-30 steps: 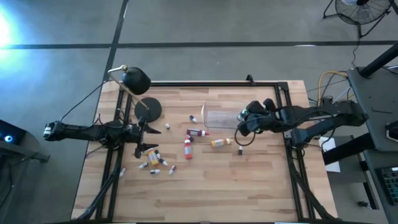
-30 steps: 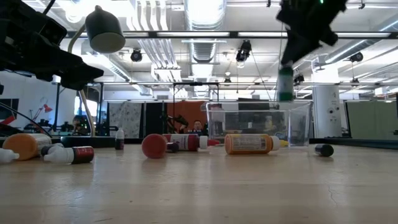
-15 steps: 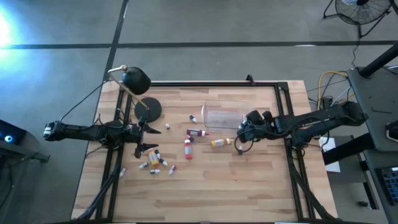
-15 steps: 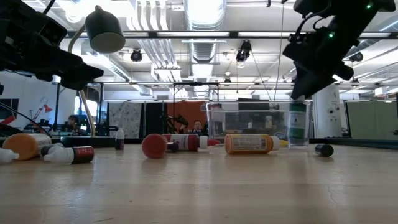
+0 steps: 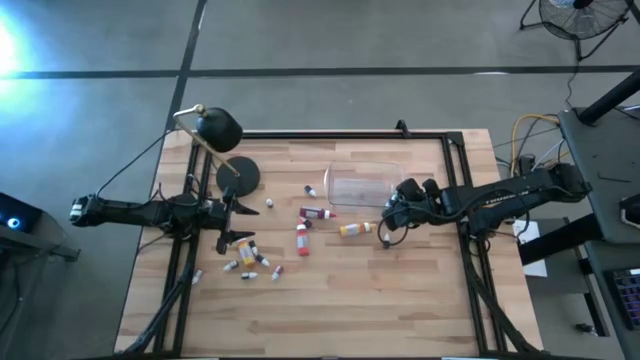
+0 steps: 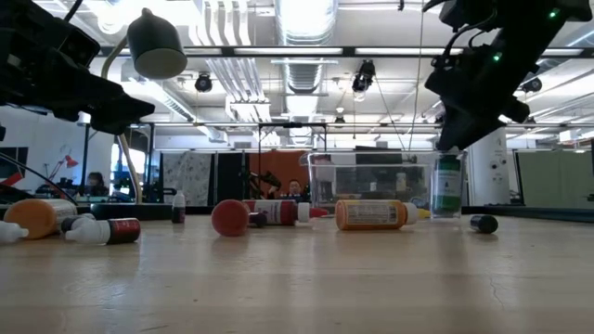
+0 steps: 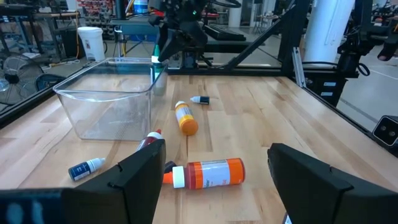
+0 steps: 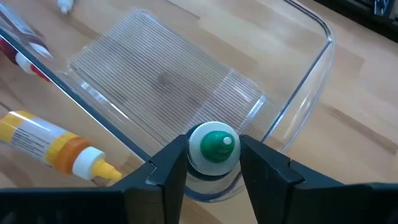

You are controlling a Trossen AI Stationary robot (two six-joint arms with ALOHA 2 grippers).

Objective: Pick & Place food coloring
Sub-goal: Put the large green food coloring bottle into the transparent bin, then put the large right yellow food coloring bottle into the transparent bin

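A clear tub (image 5: 360,185) stands mid-table. A green-capped food coloring bottle (image 8: 214,146) stands upright on the tub's floor in a corner (image 6: 446,186). My right gripper (image 8: 213,163) slants down over it, its fingers close on either side of the cap. Several more food coloring bottles lie on their sides on the wood. One is orange (image 5: 352,229), some are red (image 5: 301,238), and a cluster lies at the left (image 5: 250,262). My left gripper (image 7: 217,149) waits open and level at the table's left (image 5: 232,215), with nothing between its fingers. My right gripper comes from above on a slant. Its fingers (image 8: 173,168) flank the white collar under the green cap (image 8: 194,155). I cannot tell whether they touch it. The bottle stands upright on the tub's floor.
A black desk lamp (image 5: 220,130) with a round base (image 5: 240,175) stands at the far left. A small dark bottle with a white tip lies just near of my right gripper. The near half of the table is bare wood.
My right gripper has come down with the green-capped bottle, from above the tub's rim into its corner. The bottle hung clear a second ago and now stands on the tub's floor. It has kept still for the last half second.
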